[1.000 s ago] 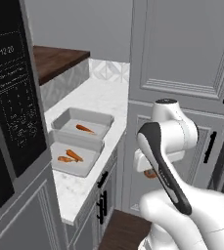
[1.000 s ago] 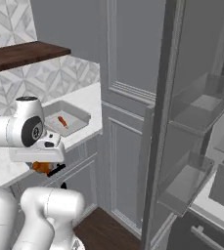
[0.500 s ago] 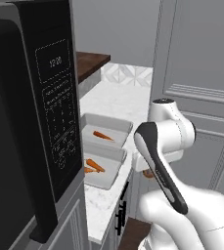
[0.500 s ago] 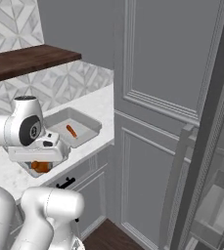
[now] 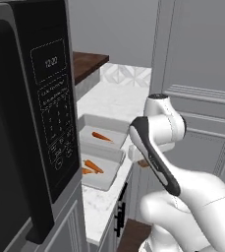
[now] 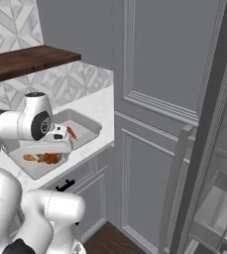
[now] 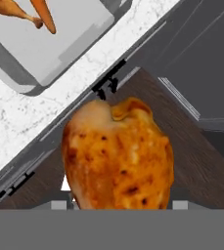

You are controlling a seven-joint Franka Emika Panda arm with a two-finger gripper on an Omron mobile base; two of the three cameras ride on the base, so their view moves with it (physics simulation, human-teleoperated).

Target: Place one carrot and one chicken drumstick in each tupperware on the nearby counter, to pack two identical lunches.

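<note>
My gripper (image 7: 119,204) is shut on a browned chicken drumstick (image 7: 118,154), which covers its fingertips. It hangs past the counter's (image 7: 15,122) front edge, over the dark floor. On the white counter (image 5: 116,101) lie two light-grey tupperware trays side by side. The near tray (image 5: 101,179) holds a carrot (image 5: 93,166) and a second drumstick (image 7: 11,9); the hand view has this tray (image 7: 59,44) at its top left. The far tray (image 5: 87,120) holds one carrot (image 5: 101,136). From the right base, the held drumstick (image 6: 50,158) shows under the hand.
A black microwave (image 5: 35,123) stands close at the left of the trays. A dark brown wooden top (image 6: 26,59) lies behind them. Tall grey cabinet doors (image 6: 159,99) rise to the right, with an open fridge door (image 6: 219,173) beyond. Cabinet handles (image 7: 106,85) sit under the counter edge.
The whole picture has shifted in both base views, so the base has driven; the trays and microwave now sit nearer. The drumstick has stayed in the shut gripper.
</note>
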